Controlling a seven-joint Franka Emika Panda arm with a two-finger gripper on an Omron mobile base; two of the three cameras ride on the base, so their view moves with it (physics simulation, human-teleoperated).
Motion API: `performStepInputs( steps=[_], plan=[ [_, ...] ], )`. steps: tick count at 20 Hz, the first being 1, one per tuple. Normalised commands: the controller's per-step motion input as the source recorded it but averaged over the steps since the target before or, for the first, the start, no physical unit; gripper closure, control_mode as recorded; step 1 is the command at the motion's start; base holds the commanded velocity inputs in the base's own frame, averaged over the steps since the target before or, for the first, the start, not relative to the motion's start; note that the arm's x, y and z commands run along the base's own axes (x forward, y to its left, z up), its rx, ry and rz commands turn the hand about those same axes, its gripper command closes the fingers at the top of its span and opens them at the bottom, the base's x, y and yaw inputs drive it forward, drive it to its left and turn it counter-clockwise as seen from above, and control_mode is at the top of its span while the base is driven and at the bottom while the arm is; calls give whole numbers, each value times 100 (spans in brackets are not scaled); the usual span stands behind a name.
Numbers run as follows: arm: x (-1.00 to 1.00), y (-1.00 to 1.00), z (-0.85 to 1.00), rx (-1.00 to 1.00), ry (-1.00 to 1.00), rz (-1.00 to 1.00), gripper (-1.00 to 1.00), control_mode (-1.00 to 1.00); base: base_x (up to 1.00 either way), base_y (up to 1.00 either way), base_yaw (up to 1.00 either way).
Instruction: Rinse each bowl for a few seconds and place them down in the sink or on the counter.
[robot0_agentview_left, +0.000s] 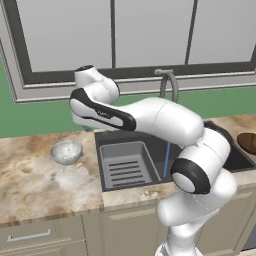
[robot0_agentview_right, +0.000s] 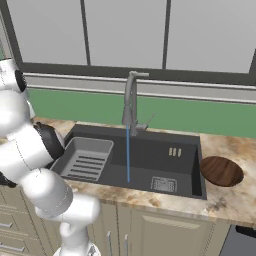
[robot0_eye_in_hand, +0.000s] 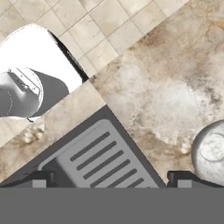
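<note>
**Speckled bowl lies off to the jaws' side**

Sink (robot0_agentview_left: 235, 160): tap running, insert tray (robot0_agentview_left: 125, 165) at its left end.
Speckled bowl (robot0_agentview_left: 66, 151): on the counter (robot0_agentview_left: 30, 180), just left of the sink.
Brown bowl (robot0_agentview_right: 221, 170): right of the sink.
Gripper (robot0_eye_in_hand: 109, 178): jaws spread, empty, above the sink's left edge; speckled bowl sits beyond one fingertip.

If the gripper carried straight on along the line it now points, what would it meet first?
Probably the grey insert tray at the edge of the sink; the open gripper points down there, with the speckled bowl off-line.

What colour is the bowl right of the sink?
Dark reddish-brown bowl, clearest in the right base view.
</note>
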Motion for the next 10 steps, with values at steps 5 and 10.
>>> performStepInputs(
  steps=[5,10],
  plan=[
    [30,17,-19,5,-2,5,-100,-100,0,0,0],
    [16,10,-21,2,-2,5,-100,-100,0,0,0]
  ],
)
